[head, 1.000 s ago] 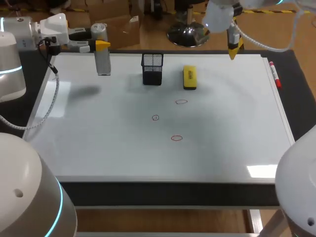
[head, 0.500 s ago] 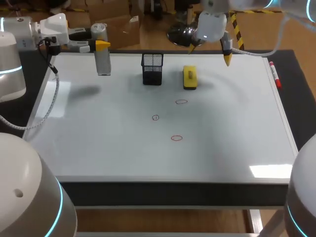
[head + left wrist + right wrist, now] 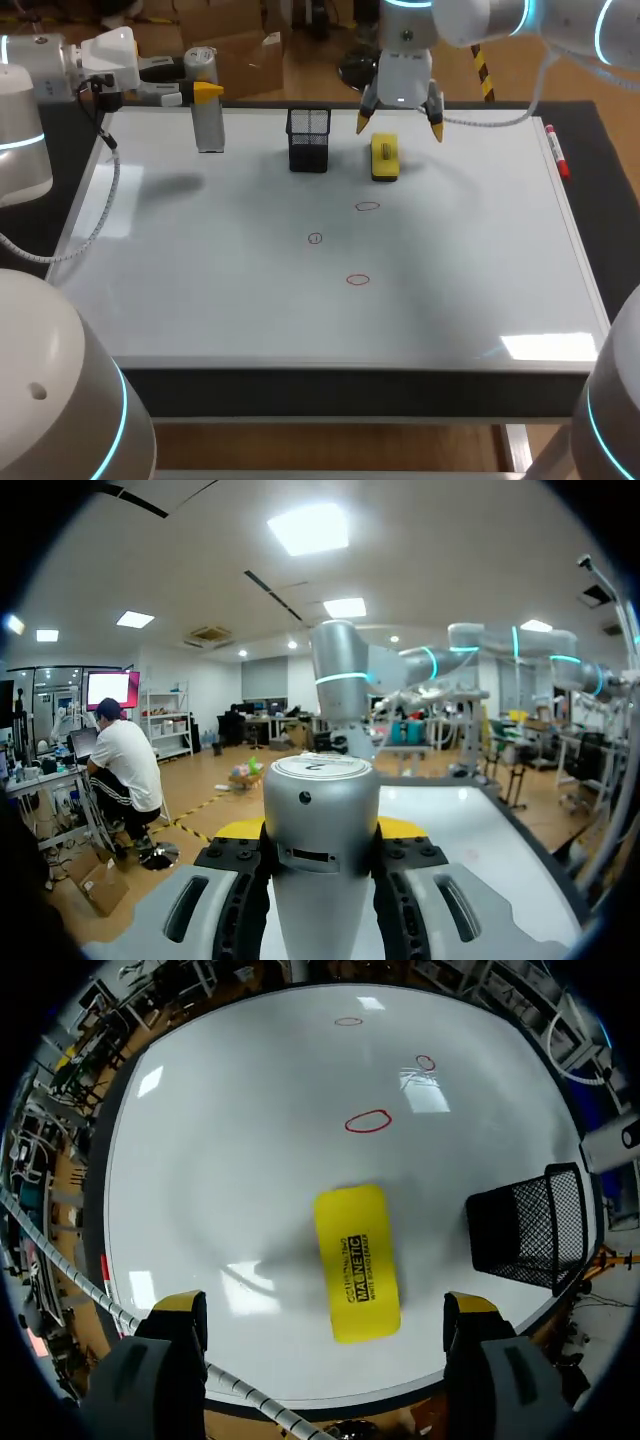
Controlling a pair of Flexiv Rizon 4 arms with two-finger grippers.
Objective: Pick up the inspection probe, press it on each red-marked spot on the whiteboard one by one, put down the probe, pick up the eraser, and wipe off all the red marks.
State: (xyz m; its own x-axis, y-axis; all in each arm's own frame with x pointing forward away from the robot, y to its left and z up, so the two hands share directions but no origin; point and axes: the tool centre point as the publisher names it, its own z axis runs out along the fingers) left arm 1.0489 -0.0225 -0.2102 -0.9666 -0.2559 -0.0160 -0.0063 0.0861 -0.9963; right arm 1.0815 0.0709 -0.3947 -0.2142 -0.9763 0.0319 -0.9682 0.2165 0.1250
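The right gripper (image 3: 400, 127) is hovering in the upper middle of the frame, jaws spread wide, over the yellow eraser (image 3: 384, 157), which is lying flat on the whiteboard (image 3: 470, 280) with its long axis crossing the jaw line. The left gripper (image 3: 200, 92), at upper left, is gripping the inspection probe (image 3: 207, 125), well apart

Black-topped table (image 3: 300, 392), brightly lit.

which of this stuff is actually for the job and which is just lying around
For the job: probe, eraser, three red marks, whiteboard.
Just lying about: mesh cup, red marker at the whiteboard's right edge.
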